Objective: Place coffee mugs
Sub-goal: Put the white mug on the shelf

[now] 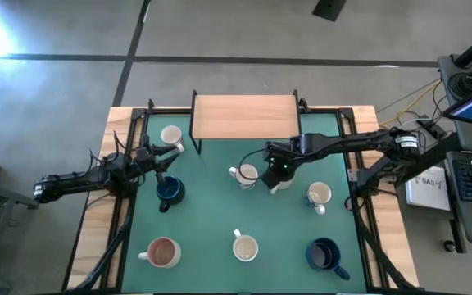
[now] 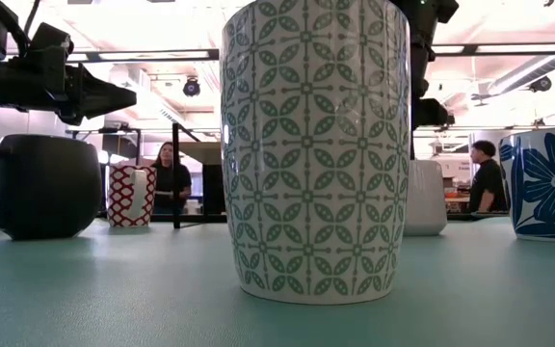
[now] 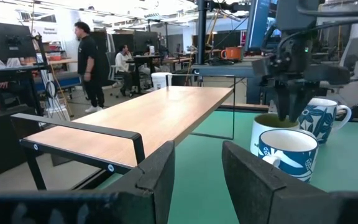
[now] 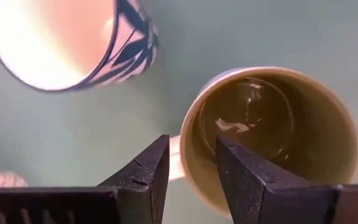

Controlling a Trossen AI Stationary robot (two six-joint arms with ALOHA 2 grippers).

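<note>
Eight mugs stand upright on the green mat. My right gripper (image 1: pixel 279 170) hangs, fingers down, over the olive-green-inside mug (image 4: pixel 272 130) near the mat's middle. It is open, one finger over the hollow, the other outside beside the handle (image 4: pixel 174 158). A white mug with blue pattern (image 1: pixel 246 174) stands just left of it. My left gripper (image 1: pixel 165 161) is open and level, between a white mug (image 1: pixel 170 135) and a dark blue mug (image 1: pixel 169 190), touching neither. Near the front edge stand a pink-brown-inside mug (image 1: pixel 162 252), a white mug (image 1: pixel 245 247) and a second dark blue mug (image 1: pixel 324 254). My right gripper (image 4: pixel 191 162) comes from above, pointing down, with the olive mug's rim (image 4: pixel 188 134) near the handle in the gap between its fingers. I cannot tell whether either finger touches the rim. The mug stands upright on the mat.
A wooden shelf on a black frame (image 1: pixel 244 116) stands at the mat's far edge. Another white mug (image 1: pixel 319 194) stands right of my right gripper. Bare mat lies between the middle and front rows. People stand and sit in the room beyond.
</note>
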